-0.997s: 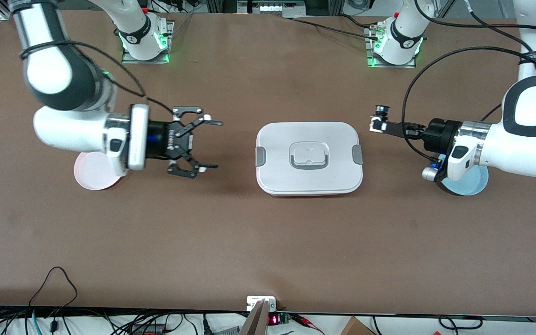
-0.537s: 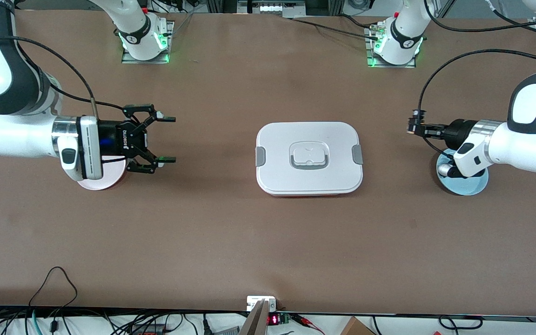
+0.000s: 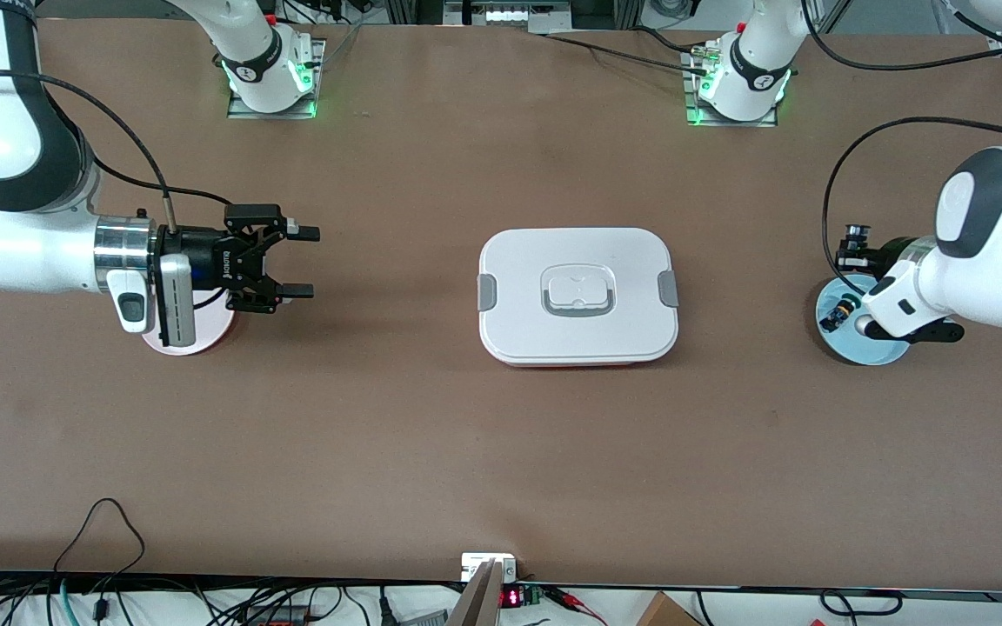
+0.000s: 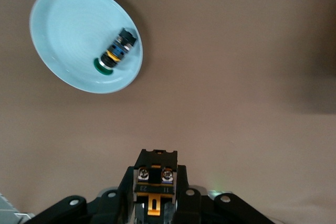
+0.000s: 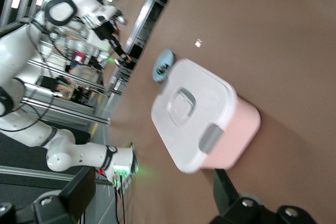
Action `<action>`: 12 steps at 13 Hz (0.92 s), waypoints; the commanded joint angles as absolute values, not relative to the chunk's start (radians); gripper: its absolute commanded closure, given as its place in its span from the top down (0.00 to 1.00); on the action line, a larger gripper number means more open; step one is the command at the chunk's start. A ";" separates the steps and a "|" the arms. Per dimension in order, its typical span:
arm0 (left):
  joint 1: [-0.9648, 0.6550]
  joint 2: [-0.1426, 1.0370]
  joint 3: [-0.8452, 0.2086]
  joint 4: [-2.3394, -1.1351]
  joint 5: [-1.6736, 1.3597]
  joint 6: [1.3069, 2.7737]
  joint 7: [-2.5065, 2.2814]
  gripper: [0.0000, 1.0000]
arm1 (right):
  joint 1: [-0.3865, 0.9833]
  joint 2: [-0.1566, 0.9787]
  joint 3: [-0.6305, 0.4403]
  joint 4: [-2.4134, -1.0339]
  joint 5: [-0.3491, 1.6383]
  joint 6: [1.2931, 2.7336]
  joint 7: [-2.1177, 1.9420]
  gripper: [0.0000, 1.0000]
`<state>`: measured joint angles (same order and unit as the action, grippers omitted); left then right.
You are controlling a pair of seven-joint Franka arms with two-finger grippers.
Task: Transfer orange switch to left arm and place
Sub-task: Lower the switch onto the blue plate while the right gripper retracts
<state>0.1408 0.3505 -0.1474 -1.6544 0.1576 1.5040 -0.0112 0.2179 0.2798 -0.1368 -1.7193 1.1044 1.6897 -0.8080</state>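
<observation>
Both arms drawn back from box (image 3: pixel 577 296); left gripper (image 4: pixel 153 192) fingers clamp orange switch (image 4: pixel 153 178), right gripper (image 3: pixel 297 260) fingers spread

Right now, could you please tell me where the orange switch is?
The orange switch is clamped in the left claw, held in the air near the blue plate at the left arm's end of the table, well clear of the box.

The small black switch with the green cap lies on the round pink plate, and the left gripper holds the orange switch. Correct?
No: the green-capped black switch lies on the round light blue plate, as the left wrist view shows. The rest is right.
</observation>
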 commanded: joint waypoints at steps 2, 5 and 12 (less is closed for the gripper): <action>0.218 0.330 -0.155 -1.795 0.218 1.707 0.118 0.00 | 0.209 0.258 -0.133 -1.729 0.899 1.701 -0.579 1.00; 0.280 0.333 -0.155 -1.896 0.274 1.907 0.201 0.00 | 0.213 0.259 -0.133 -1.711 0.811 1.698 -0.442 1.00; 0.420 0.455 -0.153 -1.976 0.320 2.264 0.410 0.00 | 0.177 0.229 -0.156 -1.545 0.312 1.481 -0.374 1.00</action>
<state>0.4047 0.4326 -0.1430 -1.9821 0.2747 2.2334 0.3839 0.2033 0.2267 -0.1536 -1.5887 0.3791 1.5496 -0.4002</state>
